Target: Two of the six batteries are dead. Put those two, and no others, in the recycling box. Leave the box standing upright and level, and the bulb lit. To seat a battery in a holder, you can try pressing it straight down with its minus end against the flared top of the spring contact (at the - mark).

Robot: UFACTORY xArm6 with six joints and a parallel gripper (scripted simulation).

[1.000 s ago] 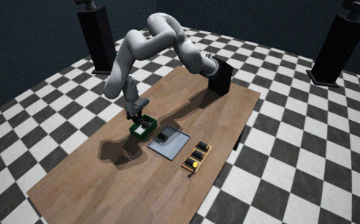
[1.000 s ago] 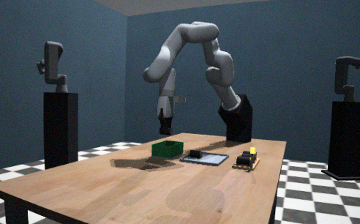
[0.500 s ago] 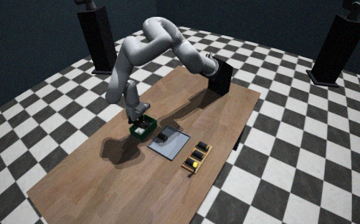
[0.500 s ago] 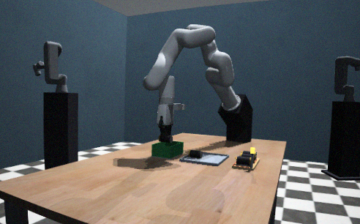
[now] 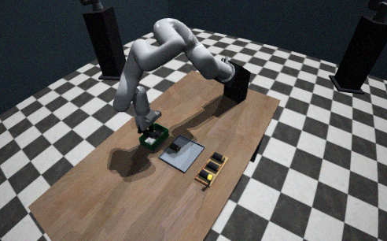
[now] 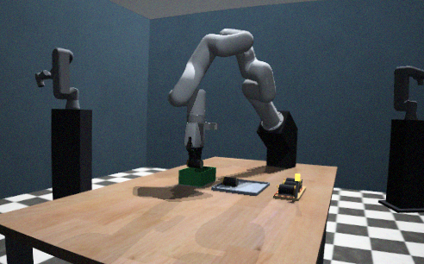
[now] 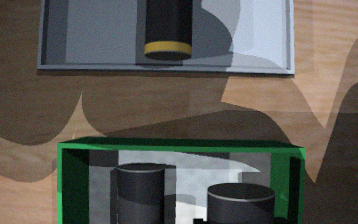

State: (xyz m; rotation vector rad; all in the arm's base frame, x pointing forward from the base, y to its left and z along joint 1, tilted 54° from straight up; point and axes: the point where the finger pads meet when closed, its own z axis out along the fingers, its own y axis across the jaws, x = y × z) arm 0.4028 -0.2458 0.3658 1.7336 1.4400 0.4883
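Stretches across the wooden table (image 5: pixel 109 189) (image 6: pixel 171 216) with the white arm (image 5: pixel 160 51) (image 6: pixel 232 45) arched to the green box (image 5: pixel 148 146) (image 6: pixel 197 177) (image 7: pixel 180 145), near the shallow tray (image 5: pixel 188 157) (image 6: pixel 253 187) (image 7: pixel 265 30) and, farther from that box, the holder (image 5: pixel 219 170) (image 6: pixel 301 194). Grips a dark battery (image 7: pixel 241 206) in the gripper (image 5: pixel 151 132) (image 6: pixel 196 164) (image 7: pixel 240 221) at the box's opening, with another battery (image 7: pixel 141 195) inside that box, one lone battery (image 5: pixel 175 147) (image 6: pixel 230 181) (image 7: pixel 168 25) in the tray beside it, and three, plus a bright yellow bulb (image 5: pixel 210 177) (image 6: pixel 297 177), on the holder beyond.
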